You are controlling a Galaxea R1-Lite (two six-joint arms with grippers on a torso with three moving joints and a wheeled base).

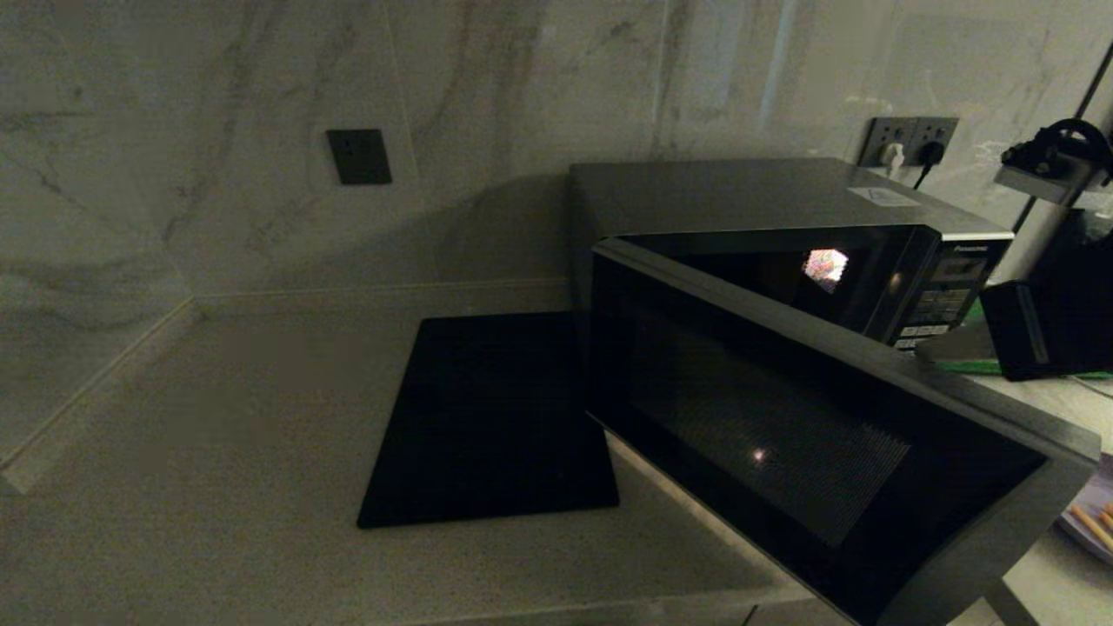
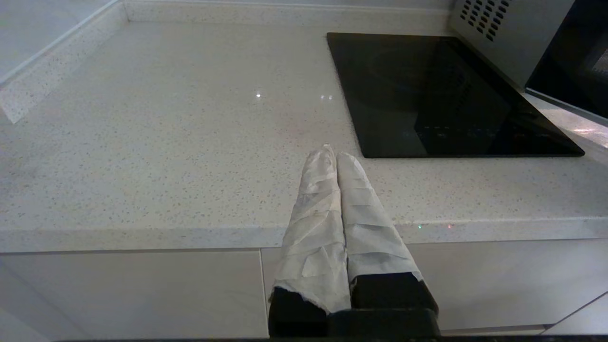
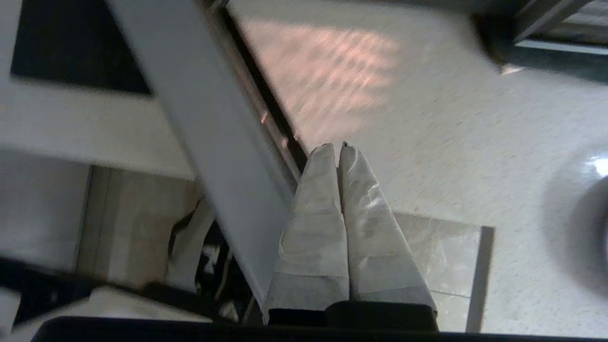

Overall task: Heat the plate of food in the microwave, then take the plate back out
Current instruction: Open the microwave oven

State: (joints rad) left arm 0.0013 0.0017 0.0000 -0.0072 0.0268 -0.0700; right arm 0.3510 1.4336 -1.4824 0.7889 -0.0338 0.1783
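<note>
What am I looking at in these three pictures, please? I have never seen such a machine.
A two-armed robot stands at a kitchen counter. One picture looks down from its head; the others come from a camera on each wrist. The head view shows the microwave with its door swung open, a black cooktop, and the plate of food at the edge. The left gripper is parked by the counter's edge, shut and empty. The right gripper, also shut and empty, is beside the door.
</note>
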